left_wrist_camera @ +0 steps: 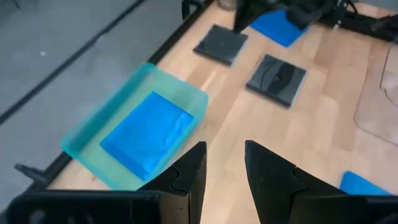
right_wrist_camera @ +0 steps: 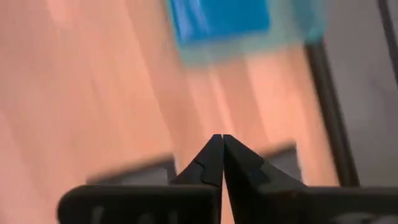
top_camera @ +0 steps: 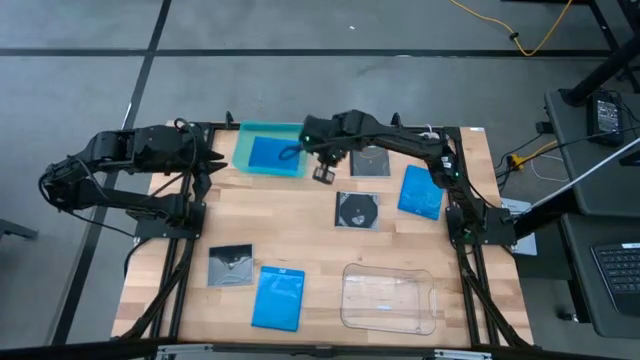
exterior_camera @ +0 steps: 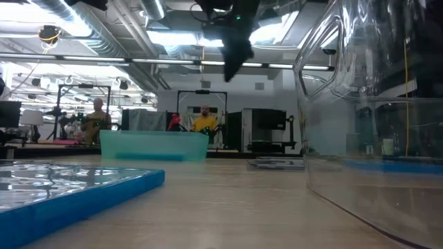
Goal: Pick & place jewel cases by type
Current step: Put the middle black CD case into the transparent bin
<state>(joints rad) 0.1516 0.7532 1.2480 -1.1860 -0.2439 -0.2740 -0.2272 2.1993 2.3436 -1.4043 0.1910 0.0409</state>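
Note:
A teal tray (top_camera: 243, 150) at the far edge holds one blue jewel case (top_camera: 272, 155), lying flat. Two more blue cases lie flat on the table, one at the right (top_camera: 420, 192) and one near the front (top_camera: 278, 297). Dark square cases lie at the far middle (top_camera: 370, 160), the centre (top_camera: 357, 210) and the front left (top_camera: 230, 265). My right gripper (top_camera: 325, 175) hangs shut and empty above the table just right of the teal tray, its fingertips together (right_wrist_camera: 217, 140). My left gripper (left_wrist_camera: 224, 168) stands open and empty, raised over the table's far left corner.
A large clear plastic tray (top_camera: 390, 297) stands at the front right and fills the right side of the low view (exterior_camera: 374, 104). Bare wood lies between the centre dark case and the front cases. People stand in the room beyond the table.

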